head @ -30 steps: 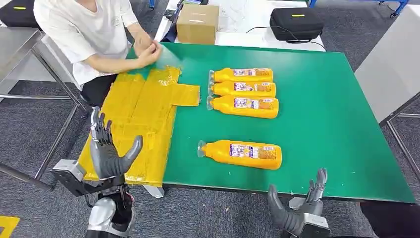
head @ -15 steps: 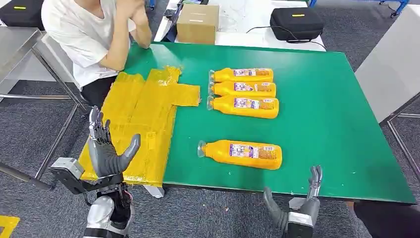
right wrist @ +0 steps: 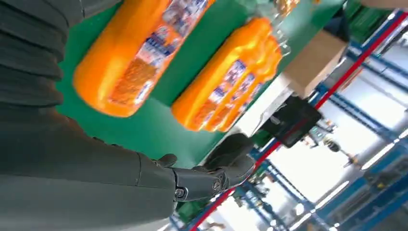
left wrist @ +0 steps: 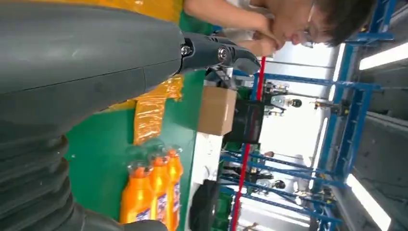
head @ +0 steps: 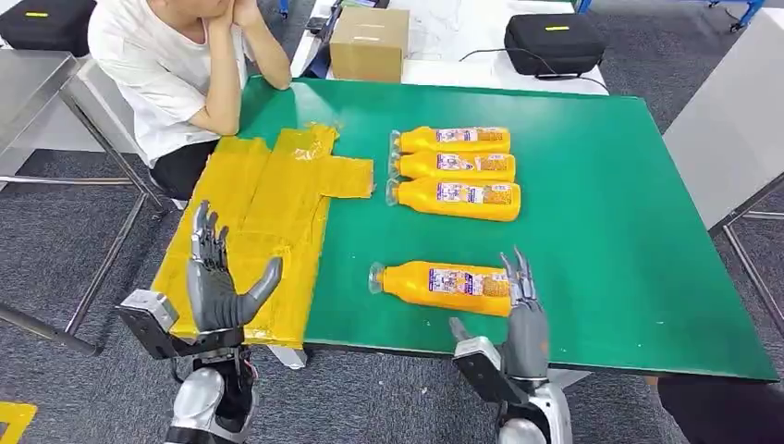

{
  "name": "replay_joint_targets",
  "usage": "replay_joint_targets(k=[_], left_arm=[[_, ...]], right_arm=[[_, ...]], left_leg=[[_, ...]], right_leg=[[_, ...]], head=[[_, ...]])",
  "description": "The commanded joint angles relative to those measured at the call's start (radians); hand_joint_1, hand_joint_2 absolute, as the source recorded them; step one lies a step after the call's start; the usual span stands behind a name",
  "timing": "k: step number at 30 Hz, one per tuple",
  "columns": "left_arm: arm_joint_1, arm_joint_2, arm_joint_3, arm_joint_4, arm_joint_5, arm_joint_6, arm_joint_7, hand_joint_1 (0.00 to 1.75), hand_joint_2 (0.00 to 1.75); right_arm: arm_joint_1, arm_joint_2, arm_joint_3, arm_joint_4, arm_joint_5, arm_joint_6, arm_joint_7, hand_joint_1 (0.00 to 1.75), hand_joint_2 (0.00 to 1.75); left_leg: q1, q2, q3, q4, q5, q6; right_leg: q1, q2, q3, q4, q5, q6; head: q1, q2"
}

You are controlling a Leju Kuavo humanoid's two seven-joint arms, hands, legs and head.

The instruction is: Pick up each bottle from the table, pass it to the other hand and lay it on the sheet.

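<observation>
Four orange bottles lie on their sides on the green table [head: 610, 213]. Three bottles [head: 455, 168] form a row near the middle, also seen as the three bottles [left wrist: 151, 192] in the left wrist view. The nearest bottle [head: 451, 287] lies alone by the front edge, and the nearest bottle [right wrist: 139, 48] looms close in the right wrist view. My right hand [head: 522, 310] is raised with its fingers apart just in front of that bottle's base end, holding nothing. My left hand [head: 217, 282] hovers open over the near end of the yellow sheet [head: 268, 222].
A person [head: 176, 65] sits at the table's far left corner, elbows on it, hands at the chin. A cardboard box [head: 370, 42] and a black case [head: 553, 42] stand behind the table. A metal table [head: 32, 88] is at the left.
My right hand has moved forward to the nearest bottle's base end. The left hand shifted slightly right. The person has drawn both hands up to the chin.
</observation>
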Motion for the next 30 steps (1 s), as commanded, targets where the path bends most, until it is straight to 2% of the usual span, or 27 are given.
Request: replay_joint_targets(k=[1,4,8,9,11,12,13,17,22,28,30], left_arm=[[-0.017,0.037,-0.016,0.061,-0.017,-0.013,0.002,0.00,1.75],[-0.025,0.034,-0.020,0.072,-0.019,-0.013,0.002,0.00,1.75],[-0.027,0.033,-0.025,0.076,-0.022,-0.014,0.002,0.00,1.75],[-0.030,0.033,-0.029,0.082,-0.025,-0.013,0.003,0.00,1.75],[-0.033,0.031,-0.037,0.093,-0.027,-0.014,0.004,0.00,1.75],[-0.033,0.029,-0.040,0.096,-0.028,-0.012,0.004,0.00,1.75],[-0.030,0.028,-0.043,0.097,-0.029,-0.011,0.005,0.00,1.75],[-0.027,0.028,-0.049,0.100,-0.031,-0.009,0.005,0.00,1.75],[-0.028,0.028,-0.047,0.107,-0.032,-0.008,0.005,0.00,1.75],[-0.032,0.027,-0.058,0.111,-0.031,-0.006,0.007,0.00,1.75],[-0.032,0.027,-0.058,0.113,-0.031,-0.004,0.007,0.00,1.75]], right_arm=[[-0.033,-0.041,0.062,0.085,-0.033,-0.012,-0.011,0.00,1.75],[-0.022,-0.038,0.065,0.087,-0.053,-0.016,-0.020,0.00,1.75],[-0.016,-0.035,0.065,0.088,-0.060,-0.019,-0.025,0.00,1.75],[-0.013,-0.030,0.062,0.090,-0.074,-0.028,-0.034,0.00,1.75],[-0.004,-0.016,0.053,0.086,-0.115,-0.042,-0.058,0.00,1.75],[0.003,-0.007,0.047,0.081,-0.136,-0.046,-0.063,0.00,1.75],[0.012,-0.001,0.043,0.078,-0.148,-0.049,-0.065,0.00,1.75],[0.021,0.007,0.038,0.088,-0.167,-0.057,-0.071,0.00,1.75],[0.024,0.009,0.039,0.102,-0.176,-0.065,-0.082,0.00,1.75],[0.034,0.034,0.015,0.085,-0.226,-0.084,-0.118,0.00,1.75],[0.034,0.037,0.013,0.084,-0.229,-0.086,-0.119,0.00,1.75]], left_leg=[[0.000,0.001,0.005,-0.001,-0.001,-0.001],[0.000,0.000,0.003,-0.001,-0.001,-0.001],[0.002,0.001,0.012,0.000,-0.006,-0.003],[0.001,0.000,0.006,-0.001,-0.002,-0.002],[0.001,0.000,0.009,-0.001,-0.003,-0.002],[0.000,0.000,0.004,-0.001,-0.001,-0.001],[0.001,-0.001,0.008,-0.001,-0.004,-0.002],[0.000,0.000,0.004,-0.001,-0.001,-0.001],[0.001,0.000,0.008,-0.002,-0.003,-0.002],[0.000,-0.001,0.002,-0.001,-0.001,-0.001],[0.000,0.000,0.005,-0.001,-0.002,-0.001]], right_leg=[[0.000,0.001,0.005,-0.002,-0.001,-0.001],[0.000,0.000,0.004,-0.001,-0.001,-0.001],[0.002,0.001,0.012,0.000,-0.005,-0.004],[0.001,0.000,0.006,-0.001,-0.002,-0.002],[0.001,-0.001,0.009,-0.002,-0.003,-0.003],[0.000,-0.001,0.004,-0.001,-0.001,-0.001],[0.001,-0.001,0.009,-0.001,-0.004,-0.003],[0.000,0.000,0.003,-0.001,-0.002,-0.001],[0.001,0.000,0.008,-0.002,-0.003,-0.002],[0.000,0.000,0.002,-0.001,-0.001,-0.001],[0.000,0.000,0.005,-0.001,-0.002,-0.002]], head=[[0.000,0.000],[0.000,0.000],[0.000,0.000],[0.000,0.000],[0.000,0.000],[0.000,0.000],[0.000,0.000],[0.000,0.000],[0.000,0.000],[0.000,0.000],[0.000,0.000]])
